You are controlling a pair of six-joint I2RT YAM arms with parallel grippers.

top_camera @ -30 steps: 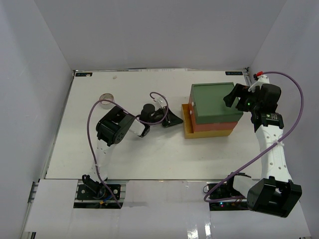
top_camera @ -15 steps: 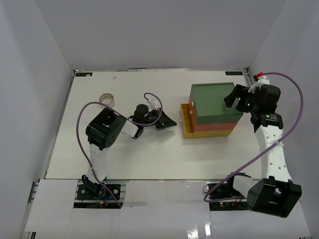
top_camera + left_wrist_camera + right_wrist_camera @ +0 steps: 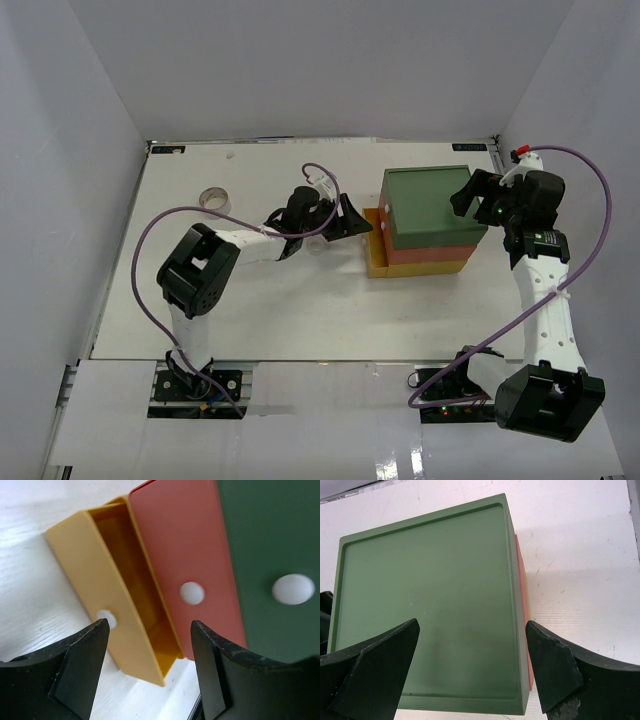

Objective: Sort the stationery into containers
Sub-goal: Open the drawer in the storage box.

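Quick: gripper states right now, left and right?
Left gripper: open, empty, facing the yellow drawer.
Right gripper: open, empty, above the green top.

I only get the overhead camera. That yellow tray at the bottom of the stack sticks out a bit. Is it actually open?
Observer: Yes. The left wrist camera shows the yellow drawer pulled out, and the part of its inside in view holds nothing.
Operator: What would a claw grab to pull it?
Observer: A white knob on its front, close to the open left gripper.
Operator: And the other claw?
Observer: The right gripper is wide open and empty, looking down on the green top.
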